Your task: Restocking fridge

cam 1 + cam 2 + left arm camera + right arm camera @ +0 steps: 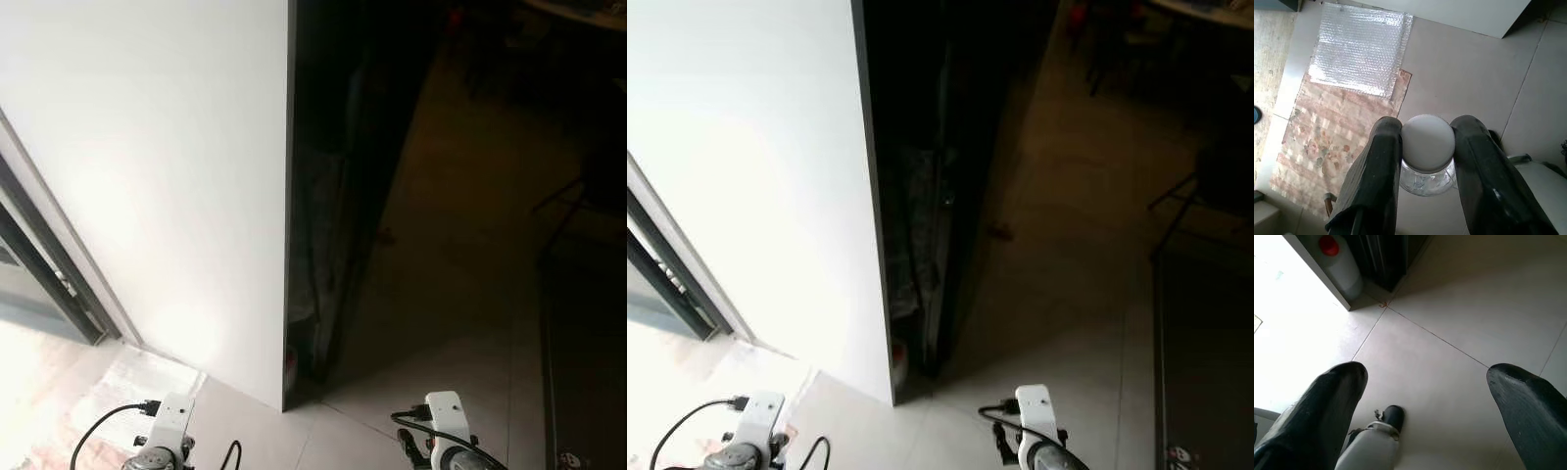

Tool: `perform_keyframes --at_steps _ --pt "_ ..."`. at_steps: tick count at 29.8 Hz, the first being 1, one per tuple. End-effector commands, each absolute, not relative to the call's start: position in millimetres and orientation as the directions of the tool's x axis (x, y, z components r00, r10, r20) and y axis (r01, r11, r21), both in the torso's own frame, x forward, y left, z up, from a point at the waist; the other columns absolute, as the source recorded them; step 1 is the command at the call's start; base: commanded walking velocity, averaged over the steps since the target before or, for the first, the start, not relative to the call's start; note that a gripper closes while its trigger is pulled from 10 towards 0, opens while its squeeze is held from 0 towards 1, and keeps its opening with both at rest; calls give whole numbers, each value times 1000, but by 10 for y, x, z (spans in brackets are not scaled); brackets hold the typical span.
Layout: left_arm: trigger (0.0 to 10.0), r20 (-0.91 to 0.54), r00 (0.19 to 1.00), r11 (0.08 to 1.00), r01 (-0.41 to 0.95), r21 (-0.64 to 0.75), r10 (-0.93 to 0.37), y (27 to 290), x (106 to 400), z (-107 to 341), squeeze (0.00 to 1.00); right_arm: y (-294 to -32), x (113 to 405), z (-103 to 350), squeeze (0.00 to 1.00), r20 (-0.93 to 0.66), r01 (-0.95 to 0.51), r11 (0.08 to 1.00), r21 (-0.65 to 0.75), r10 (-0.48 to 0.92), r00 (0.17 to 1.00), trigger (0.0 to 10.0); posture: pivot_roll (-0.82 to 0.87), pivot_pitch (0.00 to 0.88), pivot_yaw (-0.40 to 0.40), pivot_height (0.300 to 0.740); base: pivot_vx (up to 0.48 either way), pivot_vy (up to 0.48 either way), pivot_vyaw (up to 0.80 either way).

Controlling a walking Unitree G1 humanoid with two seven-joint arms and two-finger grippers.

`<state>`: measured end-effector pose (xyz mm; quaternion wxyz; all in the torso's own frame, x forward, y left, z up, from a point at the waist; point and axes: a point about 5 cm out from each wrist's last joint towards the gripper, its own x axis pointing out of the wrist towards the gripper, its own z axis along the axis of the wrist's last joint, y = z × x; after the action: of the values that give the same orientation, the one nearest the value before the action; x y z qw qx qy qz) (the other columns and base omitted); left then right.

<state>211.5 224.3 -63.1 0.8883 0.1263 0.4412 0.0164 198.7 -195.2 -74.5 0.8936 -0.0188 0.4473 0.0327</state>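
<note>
White panel [147, 166] bright, fills left half of head view, dark vertical edge on its right. Beyond edge: dark unlit recess [338, 176], contents unclear. Pale tiled floor [460, 294] with thin grout lines, dim toward far right. Dark door frame [44, 274] at lower left. Bubble-wrap sheet [1356, 49] lying on floral rug [1312, 147]. White jug, red cap [1328, 245], at panel foot.

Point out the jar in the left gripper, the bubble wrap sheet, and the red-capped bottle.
jar [1427, 142]: left wrist view, on its white ridged lid.
bubble wrap sheet [1356, 49]: left wrist view, centre of the sheet.
red-capped bottle [1344, 269]: right wrist view, on its white body.
</note>
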Motion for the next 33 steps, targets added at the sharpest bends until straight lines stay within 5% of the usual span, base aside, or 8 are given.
perform_keyframes --at_steps 1,19,33 --pt "10000 -790 600 971 89 224 127 2171 2105 -656 0 -2034 1950 -753 0 -810 -53 998 -27 9 586 10000 -70 19 -23 740 0 281 0" --pt "10000 -788 607 972 106 211 105 2088 2245 -594 0 -2049 1961 -751 0 -817 -36 998 -52 -21 577 10000 -68 17 -23 740 0 170 -652" --pt "10000 -792 602 976 96 198 101 2099 2220 -607 0 -2041 1967 -747 0 -808 -26 998 -49 -24 589 10000 -67 16 -22 740 0 0 0"
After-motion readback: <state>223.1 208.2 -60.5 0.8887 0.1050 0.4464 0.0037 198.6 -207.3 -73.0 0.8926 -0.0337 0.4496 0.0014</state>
